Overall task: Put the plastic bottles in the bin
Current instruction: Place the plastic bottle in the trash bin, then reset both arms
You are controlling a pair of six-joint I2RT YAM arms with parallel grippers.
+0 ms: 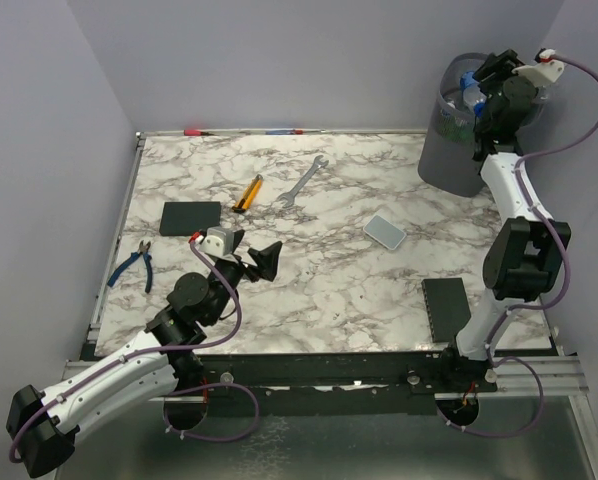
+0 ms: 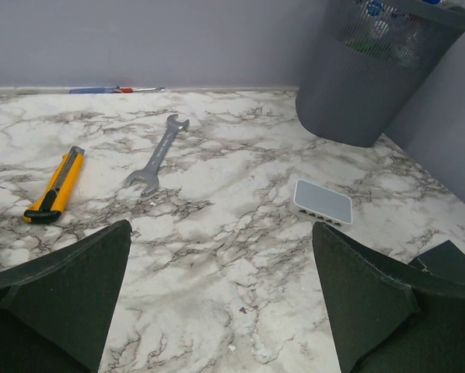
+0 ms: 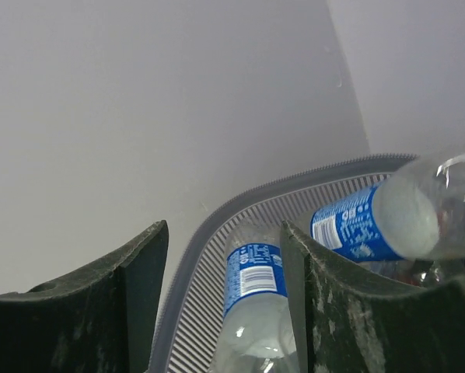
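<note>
- Two blue-labelled plastic bottles (image 3: 252, 311) show inside the bin (image 1: 447, 160). One lies along the mesh wall and one is tipped across nearer the middle. More shapes crowd beneath them, too murky to count.
- The bin stands at the far right corner of the worktop (image 1: 329, 270), close against the walls. That is within easy reach of the right arm, which is probably why this arm does the dropping.
- The right gripper (image 3: 223, 233) hangs over the bin's rim, pointing about level across it. Its jaws stand apart, with a gap between one jaw and the nearest bottle, so nothing is clamped. This looks like a release pose, held high so a bottle falls in rather than being set down.
- The left gripper (image 2: 221, 229) hovers high over the near left of the worktop, jaws spread wide and empty. It faces across the marble toward the bin, apparently parked out of the other arm's way.
- On the worktop lie a wrench (image 1: 302, 183), a yellow utility knife (image 1: 247, 193), blue-handled pliers (image 1: 134, 262), two black blocks (image 1: 191, 216) and a small pale box (image 1: 384, 231). None is a bottle, which would explain their staying put.
- No bottle shows outside the bin in any view, so the task looks finished or nearly so.
</note>
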